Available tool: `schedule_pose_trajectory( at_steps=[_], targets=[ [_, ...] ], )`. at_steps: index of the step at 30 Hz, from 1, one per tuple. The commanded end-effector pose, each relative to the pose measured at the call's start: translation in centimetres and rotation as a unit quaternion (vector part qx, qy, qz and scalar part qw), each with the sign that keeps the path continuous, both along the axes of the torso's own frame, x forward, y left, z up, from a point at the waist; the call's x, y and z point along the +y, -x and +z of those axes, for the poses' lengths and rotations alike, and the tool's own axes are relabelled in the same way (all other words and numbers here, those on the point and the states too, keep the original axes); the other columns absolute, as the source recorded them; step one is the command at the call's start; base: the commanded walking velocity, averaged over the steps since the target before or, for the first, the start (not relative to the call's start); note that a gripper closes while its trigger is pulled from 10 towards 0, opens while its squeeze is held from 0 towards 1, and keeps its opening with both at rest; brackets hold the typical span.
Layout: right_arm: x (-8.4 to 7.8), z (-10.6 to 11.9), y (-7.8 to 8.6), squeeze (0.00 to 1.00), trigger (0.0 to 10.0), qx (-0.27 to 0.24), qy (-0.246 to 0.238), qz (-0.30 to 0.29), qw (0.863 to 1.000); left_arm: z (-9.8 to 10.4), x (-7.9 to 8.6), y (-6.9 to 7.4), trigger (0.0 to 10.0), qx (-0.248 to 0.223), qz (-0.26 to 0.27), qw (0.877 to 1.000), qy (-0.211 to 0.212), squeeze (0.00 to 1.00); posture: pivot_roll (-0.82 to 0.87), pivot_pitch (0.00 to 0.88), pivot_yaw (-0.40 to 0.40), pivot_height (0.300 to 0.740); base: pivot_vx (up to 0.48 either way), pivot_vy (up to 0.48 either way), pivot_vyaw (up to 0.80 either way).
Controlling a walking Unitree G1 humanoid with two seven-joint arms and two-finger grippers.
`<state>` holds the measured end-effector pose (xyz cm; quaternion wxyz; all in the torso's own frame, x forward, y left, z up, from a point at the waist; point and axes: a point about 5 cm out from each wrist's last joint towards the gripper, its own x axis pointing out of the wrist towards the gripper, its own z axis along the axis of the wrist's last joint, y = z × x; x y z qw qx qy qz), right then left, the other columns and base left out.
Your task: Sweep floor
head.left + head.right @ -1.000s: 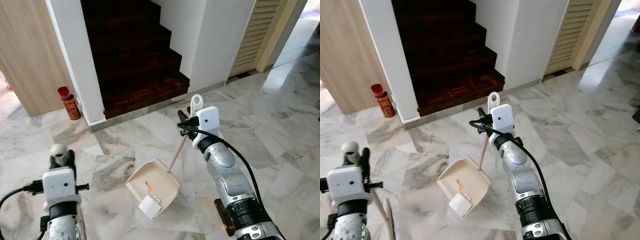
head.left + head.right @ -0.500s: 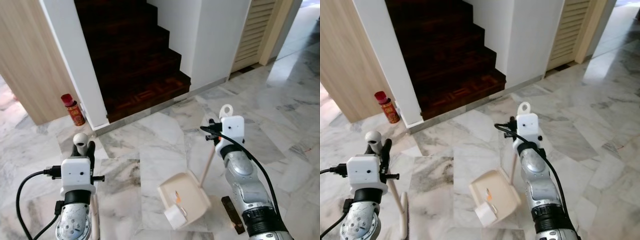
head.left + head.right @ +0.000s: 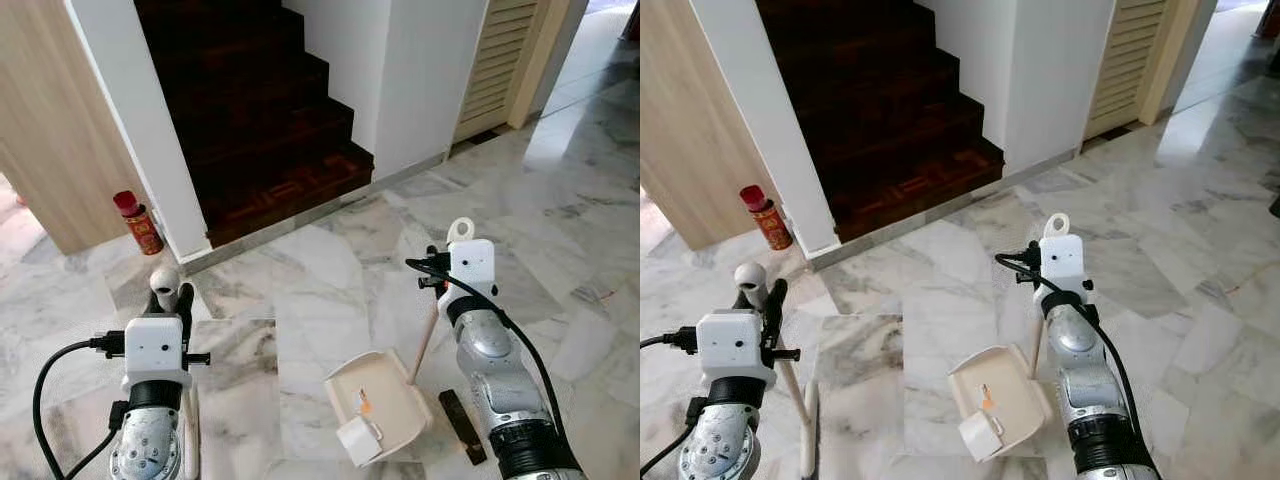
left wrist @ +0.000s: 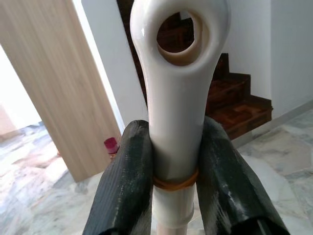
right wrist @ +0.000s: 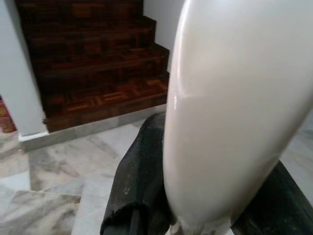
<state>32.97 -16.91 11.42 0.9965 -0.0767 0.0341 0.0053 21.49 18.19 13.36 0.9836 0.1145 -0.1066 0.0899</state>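
While the right gripper (image 3: 449, 262) has its jaws clamped on the dustpan handle (image 3: 426, 340), the dustpan (image 3: 378, 408) should stay flat on the marble floor (image 3: 300, 290); the left gripper (image 4: 173, 181), jaws gripping the broom handle (image 4: 178, 93), should sweep toward it.

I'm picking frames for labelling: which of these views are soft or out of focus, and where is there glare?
Right wrist view: the dustpan handle is a soft, close blur; the stairs behind look sharp. Left wrist view: the broom handle is fairly crisp, with small highlights. Both eye views are sharp; the marble floor shines near the louvred door, and the stairwell is dark.
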Motion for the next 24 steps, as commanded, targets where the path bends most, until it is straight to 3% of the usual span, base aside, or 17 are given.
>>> schedule_pose_trajectory(
  at_steps=[1, 18, 20, 22, 24],
  targets=[
    [0.9, 2.3, -0.5, 0.00, 10.0, -0.051, -0.007, 0.020, 0.998, 0.5, 0.0, -0.2, 10.0, -0.011, 0.001, 1.000, -0.007, 0.00, -0.22, 0.000, 0.064, 0.740, 0.000, 0.000, 0.00],
    [1.6, 2.0, -0.2, 0.00, 10.0, -0.036, -0.018, 0.035, 0.999, 0.1, -0.3, 0.1, 10.0, -0.003, 0.004, 1.000, -0.005, 0.00, -0.21, 0.000, 0.060, 0.740, 0.000, 0.000, 0.47],
    [1.6, 1.7, -0.3, 0.00, 10.0, -0.023, -0.021, 0.032, 0.999, 0.1, -0.3, 0.1, 10.0, -0.002, 0.004, 1.000, -0.005, 0.00, -0.21, 0.001, 0.060, 0.740, 0.000, 0.000, 0.00],
    [1.5, 0.4, -0.4, 0.00, 10.0, 0.038, -0.055, 0.012, 0.998, 0.1, -0.3, 0.1, 10.0, -0.001, 0.004, 1.000, -0.004, 0.00, -0.21, 0.000, 0.058, 0.740, 0.000, 0.000, 0.00],
    [1.8, 0.2, -0.4, 0.00, 10.0, 0.050, -0.088, 0.018, 0.995, 0.1, -0.4, 0.1, 10.0, -0.001, 0.004, 1.000, -0.004, 0.00, -0.21, 0.000, 0.058, 0.740, 0.000, 0.000, 0.00]
  ],
)
